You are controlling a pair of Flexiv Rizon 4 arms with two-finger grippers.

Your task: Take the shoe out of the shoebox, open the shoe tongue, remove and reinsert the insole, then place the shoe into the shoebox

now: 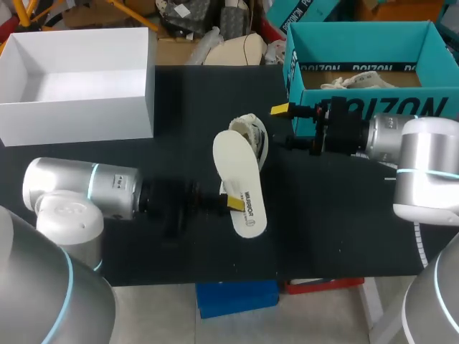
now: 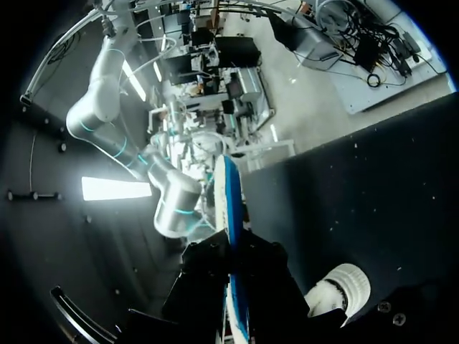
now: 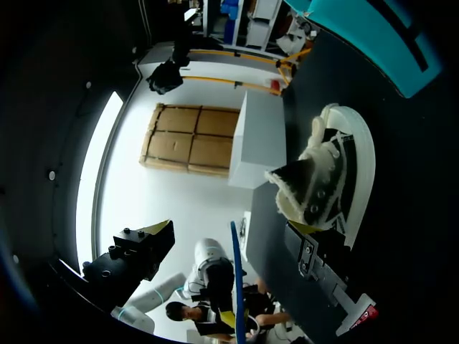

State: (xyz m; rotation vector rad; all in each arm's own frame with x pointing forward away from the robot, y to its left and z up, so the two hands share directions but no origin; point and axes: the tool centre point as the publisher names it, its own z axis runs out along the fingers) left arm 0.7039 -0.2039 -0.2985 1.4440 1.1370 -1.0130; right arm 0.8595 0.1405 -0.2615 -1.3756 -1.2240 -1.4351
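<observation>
At your far left an open white box (image 1: 79, 107) stands on the back corner of the black table (image 1: 337, 229). In front of it your left arm (image 1: 79, 190) comes in low. Your left gripper (image 1: 231, 203) is pinched narrow on the white insole (image 1: 244, 172), gripping it by the end nearer you. In the left wrist view the insole (image 2: 229, 208) runs edge-on straight out from between the fingers, with its blue underside showing.

The insole's far end overlaps the white shoe (image 1: 257, 132) in the head view, and you can't tell from here whether the two touch. The shoe lies on the table near the middle, out of both boxes.

To its right, your right gripper (image 1: 285, 127) is spread wide and holds nothing. In the right wrist view the shoe (image 3: 319, 175) lies just ahead of one finger and to the outside of it. The other yellow-tipped finger (image 3: 156, 233) stands well apart from the shoe.

Behind that gripper stands the teal shoebox (image 1: 373, 107), open, with a second shoe (image 1: 355, 80) lying inside.
</observation>
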